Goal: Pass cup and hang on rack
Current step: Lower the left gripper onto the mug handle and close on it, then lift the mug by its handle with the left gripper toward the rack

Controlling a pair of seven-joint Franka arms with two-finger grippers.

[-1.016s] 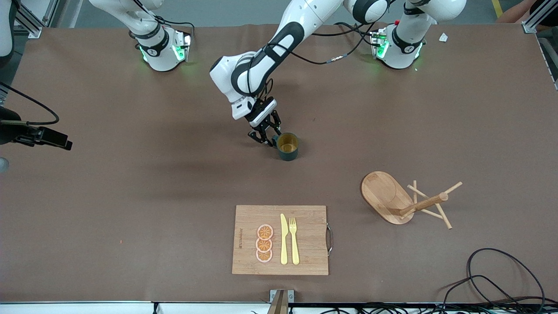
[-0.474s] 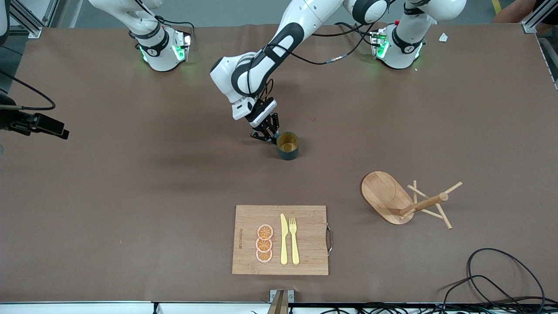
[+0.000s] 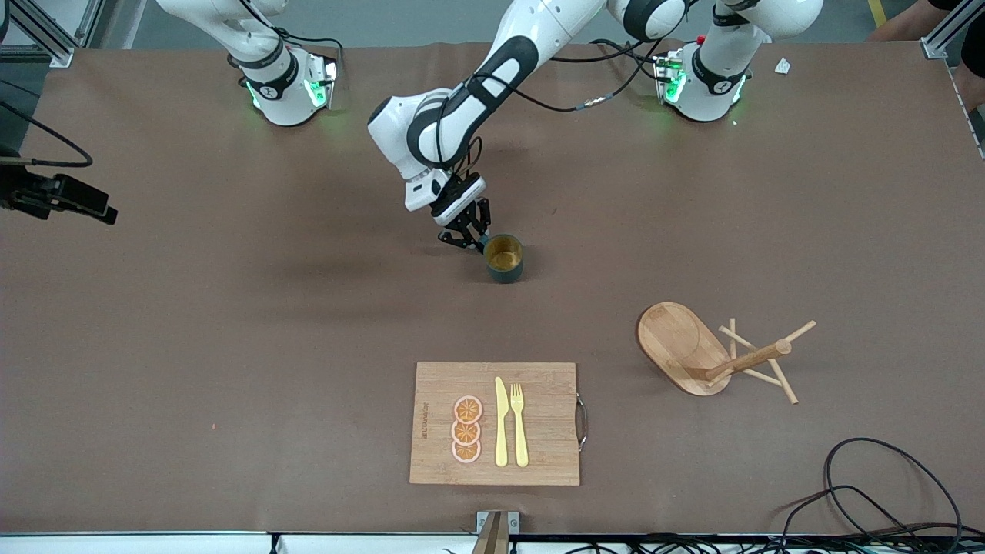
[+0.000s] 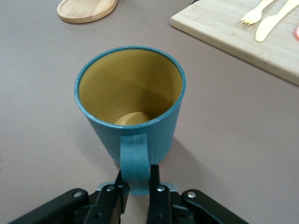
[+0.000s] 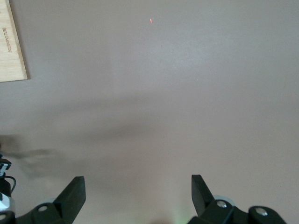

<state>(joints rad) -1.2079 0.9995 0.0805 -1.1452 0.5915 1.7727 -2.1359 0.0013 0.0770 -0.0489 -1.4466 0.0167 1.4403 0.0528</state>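
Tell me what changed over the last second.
The left end effector closed on the handle of the cup, which shifted slightly toward the right arm's end of the table. The right end effector stayed open over bare table, arm waiting. The rack and cutting board stayed put.

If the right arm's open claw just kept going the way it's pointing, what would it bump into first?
Probably just the bare table. The right end effector is open, and its wrist view shows only brown tabletop ahead, with a corner of the board off to one side of its line.
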